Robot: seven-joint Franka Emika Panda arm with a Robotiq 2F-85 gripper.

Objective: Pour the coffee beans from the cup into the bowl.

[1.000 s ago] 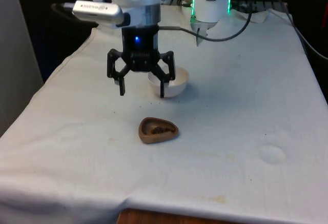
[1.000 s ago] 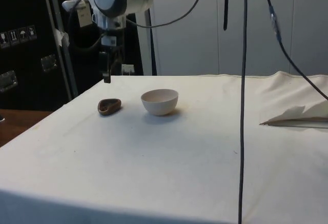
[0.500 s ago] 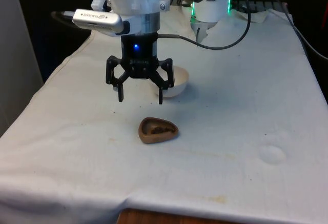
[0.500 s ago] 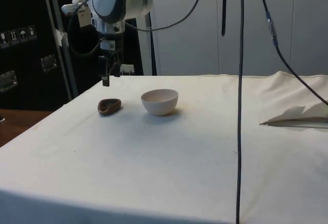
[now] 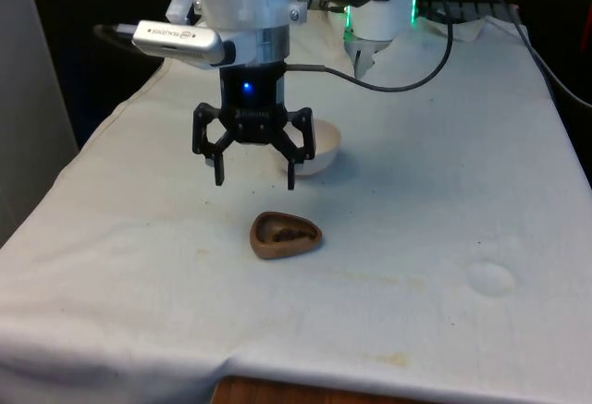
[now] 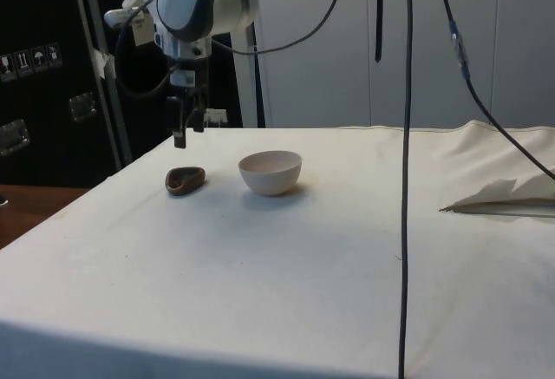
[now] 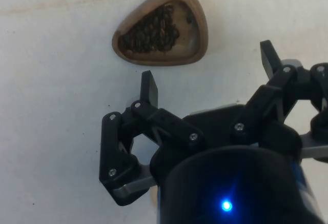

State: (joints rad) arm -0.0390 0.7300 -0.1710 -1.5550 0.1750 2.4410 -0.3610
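Note:
A brown, rounded-triangle cup (image 5: pixel 286 235) holding dark coffee beans (image 7: pixel 154 26) sits on the white cloth near the table's front. Behind it stands a white bowl (image 5: pixel 316 149), partly hidden by my gripper in the front view. My black gripper (image 5: pixel 254 182) hangs open in the air above the cloth, between cup and bowl and slightly toward the front view's left, with nothing between its fingers. From the side, the gripper (image 6: pixel 180 143) hovers above the cup (image 6: pixel 186 179), with the bowl (image 6: pixel 270 172) beside the cup. In the wrist view the cup (image 7: pixel 162 26) lies just beyond the fingertips (image 7: pixel 149 86).
A black cable (image 6: pixel 406 171) hangs down across the side view. A fold of white cloth (image 6: pixel 507 195) lies at the side view's right. The table's front edge (image 5: pixel 305 387) shows wood under the cloth. A faint round stain (image 5: pixel 491 277) marks the cloth at the front view's right.
The gripper has come down a little and shifted slightly toward the cup, staying open. Cup and bowl have not moved.

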